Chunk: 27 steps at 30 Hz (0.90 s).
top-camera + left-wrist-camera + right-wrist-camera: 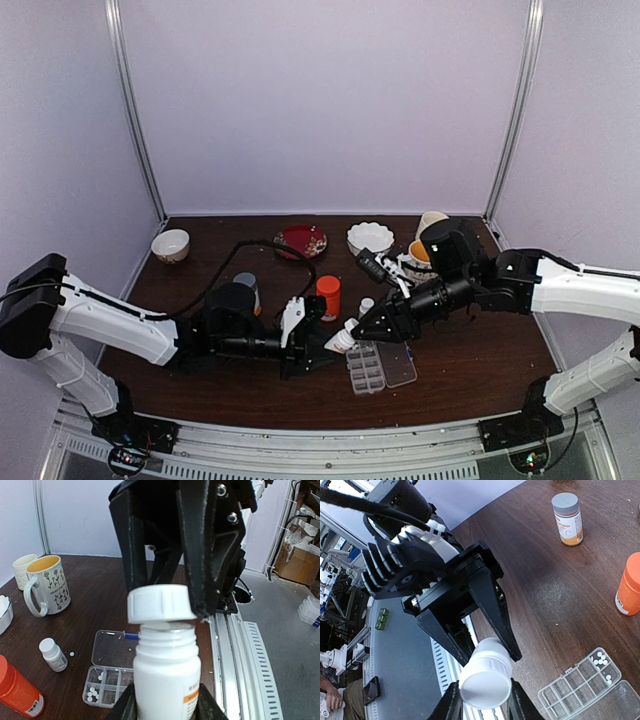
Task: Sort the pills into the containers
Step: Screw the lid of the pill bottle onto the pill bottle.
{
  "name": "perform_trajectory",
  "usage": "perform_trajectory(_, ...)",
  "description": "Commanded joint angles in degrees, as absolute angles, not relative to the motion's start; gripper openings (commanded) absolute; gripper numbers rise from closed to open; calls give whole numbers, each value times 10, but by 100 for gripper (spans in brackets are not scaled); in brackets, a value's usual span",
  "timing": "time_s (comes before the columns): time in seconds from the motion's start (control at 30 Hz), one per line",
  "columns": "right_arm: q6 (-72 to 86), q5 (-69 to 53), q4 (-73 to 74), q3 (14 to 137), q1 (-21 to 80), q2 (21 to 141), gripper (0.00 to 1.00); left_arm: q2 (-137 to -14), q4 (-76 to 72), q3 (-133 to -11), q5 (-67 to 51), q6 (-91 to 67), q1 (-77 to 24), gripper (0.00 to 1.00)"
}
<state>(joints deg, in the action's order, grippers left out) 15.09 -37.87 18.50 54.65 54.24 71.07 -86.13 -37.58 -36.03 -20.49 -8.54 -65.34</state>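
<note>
With both arms meeting over the near middle of the table, the left gripper is clamped on the body of a white bottle, one finger tight on each side. The right gripper has its fingers closed on the white cap. The cap sits just above the bottle neck, slightly askew; can't tell if it touches the rim. Below the two grippers, toward the near edge, the pill box lies flat with its lid swung open beside it. Some pills are in two neighbouring compartments at one end of the box, one in each row. One loose pill is on the table just beside a small white bottle. An orange bottle stands near the box on its far side, and a grey-capped bottle is further out by the left arm
</note>
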Motion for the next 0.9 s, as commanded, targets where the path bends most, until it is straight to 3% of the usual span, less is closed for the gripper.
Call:
perform_trajectory(0.0,127,-352,225,567,556,724,11,-854,-383,-394,-231,-82,-649,10)
perform_trajectory(0.5,51,-293,340,614,575,751,11,-826,-345,-402,-235,-76,-646,10)
perform_trajectory(0.87,85,-350,249,578,582,727,12,-832,-345,-423,-270,-94,-642,10)
